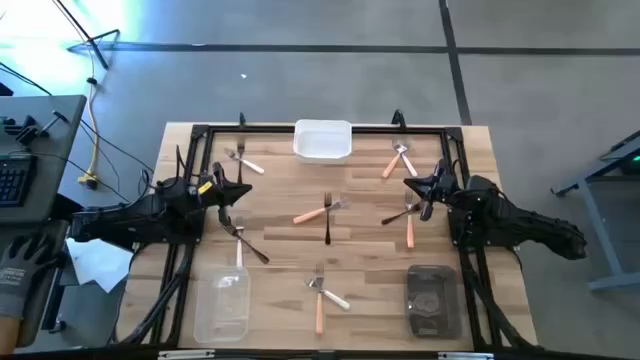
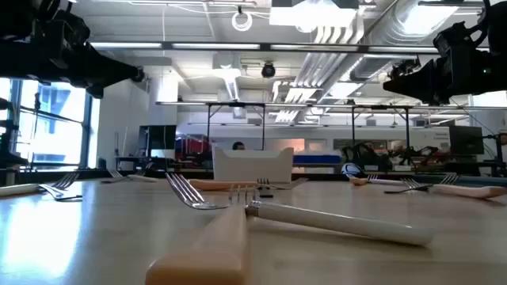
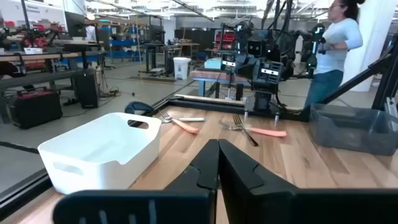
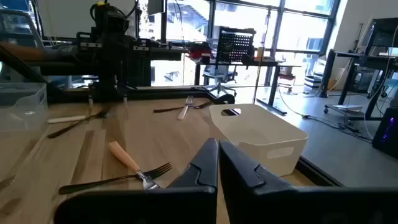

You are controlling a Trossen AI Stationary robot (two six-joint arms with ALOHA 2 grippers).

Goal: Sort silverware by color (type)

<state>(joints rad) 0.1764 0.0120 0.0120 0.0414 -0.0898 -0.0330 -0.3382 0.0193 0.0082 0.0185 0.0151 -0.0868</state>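
Observation:
Several forks lie flat on the wooden table in crossed pairs. An orange one and a dark one cross at mid-table (image 1: 325, 212). Other pairs are a white and a dark one far left (image 1: 243, 160), an orange and a white one far right (image 1: 398, 158), a dark and an orange one (image 1: 405, 215), a white and a dark one (image 1: 243, 240), and an orange and a white one near the front (image 1: 322, 290) (image 2: 261, 218). My left gripper (image 1: 226, 193) (image 3: 218, 155) hovers shut and empty over the table's left half. My right gripper (image 1: 422, 192) (image 4: 218, 155) hovers shut and empty over the right half.
A white tray (image 1: 322, 140) (image 3: 102, 152) (image 4: 261, 134) sits at the middle of the far edge. A clear tray (image 1: 222, 305) is near left and a dark tray (image 1: 432, 300) near right. A person (image 3: 336, 43) stands beyond the table's right side.

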